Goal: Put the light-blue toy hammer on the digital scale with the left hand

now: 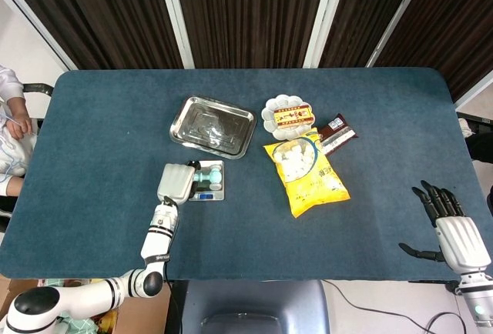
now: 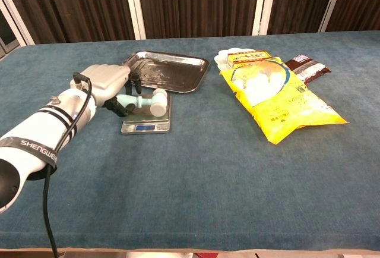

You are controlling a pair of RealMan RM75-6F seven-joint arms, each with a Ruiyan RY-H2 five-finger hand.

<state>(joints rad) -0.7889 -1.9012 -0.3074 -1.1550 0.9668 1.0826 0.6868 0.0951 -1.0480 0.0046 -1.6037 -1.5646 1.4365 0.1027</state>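
Fingers of the left hand [image 2: 105, 81] curl around the handle of the light-blue toy hammer [image 2: 144, 101], holding it level with its pale round head pointing toward the table's right side. The hammer sits over the digital scale [image 2: 146, 117], and the chest view shows its head low above the steel platform; whether it actually touches the platform cannot be told. From the head view the left hand [image 1: 176, 182] covers the scale's left edge, with the hammer [image 1: 206, 176] lying across the scale [image 1: 208, 183]. The scale stands on the blue table [image 1: 100, 134], left of its middle and nearer the front edge than the back. Just behind it lies a metal tray [image 1: 212, 125], set at a slant. Toward the table's centre a yellow snack bag [image 1: 305, 174] lies flat, with a white scalloped dish [image 1: 287, 116] holding a small box behind it and a dark wrapped bar [image 1: 336, 133] beside the bag's upper right. The right hand [image 1: 449, 225] hovers at the front right corner of the table, holding nothing, its dark fingers stretched out and apart.
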